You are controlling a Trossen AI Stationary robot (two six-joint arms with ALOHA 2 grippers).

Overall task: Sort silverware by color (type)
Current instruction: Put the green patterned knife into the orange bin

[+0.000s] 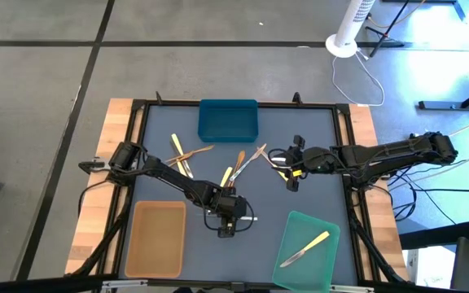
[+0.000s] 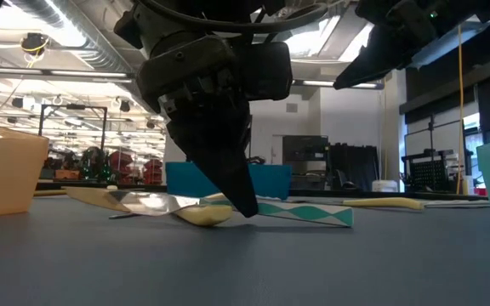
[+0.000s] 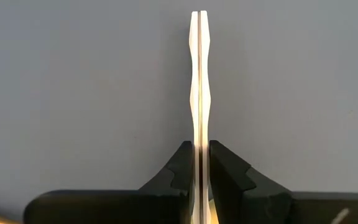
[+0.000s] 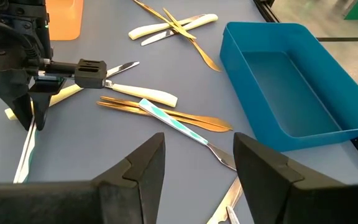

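Your left gripper (image 1: 228, 218) is down at the mat's front centre, jaws clamped on a silvery-white utensil (image 3: 199, 81) whose long axis runs straight out ahead of the fingers. Your right gripper (image 1: 290, 177) hangs open over the mat, right of centre.

My left gripper (image 3: 201, 171) has matt black plastic fingers, closed on a smooth, pale, glossy utensil handle (image 3: 200, 81) standing edge-on at centre frame. Beneath it the table mat (image 3: 73, 93) looks matt grey and finely grained. Past my right gripper (image 4: 197, 163), also matt black, the blue tray (image 4: 291, 81) at upper right looks like smooth plastic, and the gold utensils (image 4: 166, 112) shine like metal.
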